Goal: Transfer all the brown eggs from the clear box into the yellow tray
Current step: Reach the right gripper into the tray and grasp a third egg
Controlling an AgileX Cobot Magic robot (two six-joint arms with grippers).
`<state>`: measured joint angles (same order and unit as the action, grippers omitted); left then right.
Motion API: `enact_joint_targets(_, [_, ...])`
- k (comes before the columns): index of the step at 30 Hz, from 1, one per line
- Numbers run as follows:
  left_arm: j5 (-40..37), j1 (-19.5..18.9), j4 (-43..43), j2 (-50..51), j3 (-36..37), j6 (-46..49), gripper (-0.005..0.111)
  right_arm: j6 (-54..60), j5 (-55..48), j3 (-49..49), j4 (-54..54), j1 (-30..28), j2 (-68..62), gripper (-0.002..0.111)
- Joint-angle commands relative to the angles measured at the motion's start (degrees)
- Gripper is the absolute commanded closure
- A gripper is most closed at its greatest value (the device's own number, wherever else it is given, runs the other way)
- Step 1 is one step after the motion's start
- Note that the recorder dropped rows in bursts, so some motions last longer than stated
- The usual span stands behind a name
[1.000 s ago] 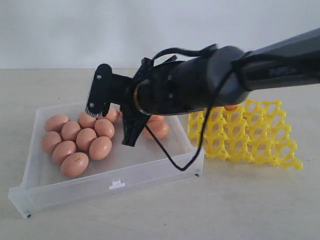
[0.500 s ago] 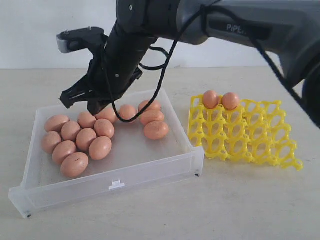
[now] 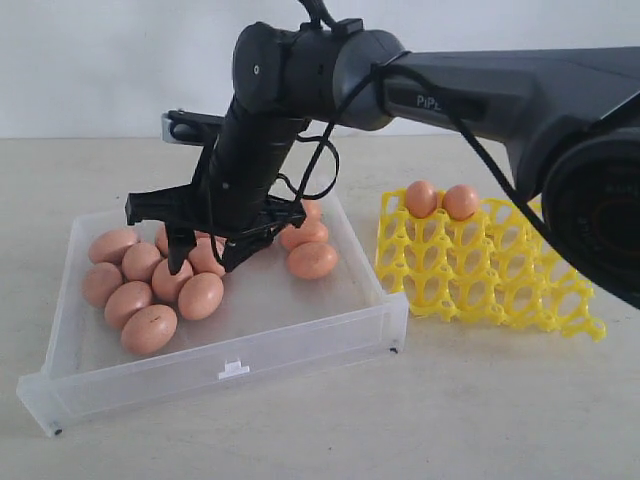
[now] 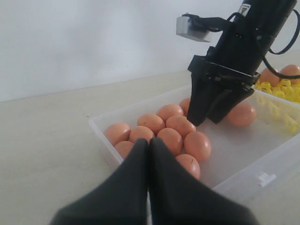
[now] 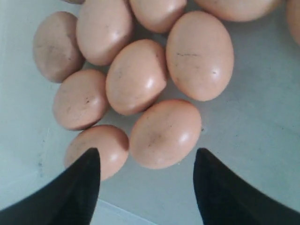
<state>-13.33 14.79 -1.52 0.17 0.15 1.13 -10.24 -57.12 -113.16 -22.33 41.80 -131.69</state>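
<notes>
The brown eggs (image 3: 150, 328) lie clustered at the left of the clear box (image 3: 300, 340), with a few more (image 3: 312, 260) farther back. Two eggs (image 3: 440, 200) sit at the far edge of the yellow tray (image 3: 500, 285). My right gripper (image 3: 205, 262) reaches across and hangs open just above the cluster, nothing between its fingers (image 5: 86, 180). In the right wrist view one egg (image 5: 165, 133) lies just ahead of the open jaws. My left gripper (image 4: 149, 143) is shut and empty, outside the box's near-left corner.
The box's low clear walls (image 4: 101, 129) surround the eggs. The tray leans to the right of the box on the beige table (image 3: 480, 410). A pale wall stands behind. The right arm (image 3: 480, 90) spans above the tray and the box.
The right arm has shifted a little, turned its gripper above the box and dropped toward the egg cluster. Its jaws have gone from shut to open.
</notes>
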Motion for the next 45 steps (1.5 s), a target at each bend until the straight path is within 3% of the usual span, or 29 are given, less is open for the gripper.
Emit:
enact_joint_targets(1, [0.28,0.03,0.01,-0.17,-0.15,0.03,0.111,-4.9,1.83,-0.35,0.3,-0.11,-2.6,0.052])
enact_joint_targets(14, [0.28,0.03,0.01,-0.17,-0.15,0.03,0.111,-7.01,7.45,-0.35,-3.47,-0.11,-6.81,0.053])
enact_joint_targets(17, [0.28,0.03,0.01,-0.17,-0.15,0.03,0.111,-6.36,8.1,-0.35,-3.47,-0.11,-6.81,0.068])
enact_joint_targets(21, [0.28,0.03,0.01,-0.17,-0.15,0.03,0.111,-3.97,7.96,-0.35,-3.58,-0.11,-6.81,0.105])
enact_joint_targets(26, [0.28,0.03,0.01,-0.17,-0.15,0.03,0.111,4.55,8.85,-0.35,-0.79,-0.11,-4.74,0.108])
enact_joint_targets(28, [0.28,0.03,0.01,-0.17,-0.15,0.03,0.111,8.49,10.27,-0.35,6.03,0.86,-3.36,0.108])
enact_joint_targets(31, [0.28,0.03,0.01,-0.17,-0.15,0.03,0.111,4.94,10.31,0.9,22.75,3.3,-0.56,0.108])
enact_joint_targets(34, [0.28,0.03,0.01,-0.17,-0.15,0.03,0.111,-3.68,19.95,9.71,38.45,6.35,5.97,0.108])
enact_joint_targets(39, [0.28,0.03,0.01,-0.17,-0.15,0.03,0.111,-17.03,53.29,33.54,54.56,7.48,23.34,0.108])
enact_joint_targets(42, [0.28,0.03,0.01,-0.17,-0.15,0.03,0.111,-19.63,59.1,45.64,56.44,1.62,31.76,0.109])
enact_joint_targets(45, [0.28,0.03,0.01,-0.17,-0.15,0.03,0.111,-19.63,59.26,55.2,55.99,-9.28,36.34,0.109])
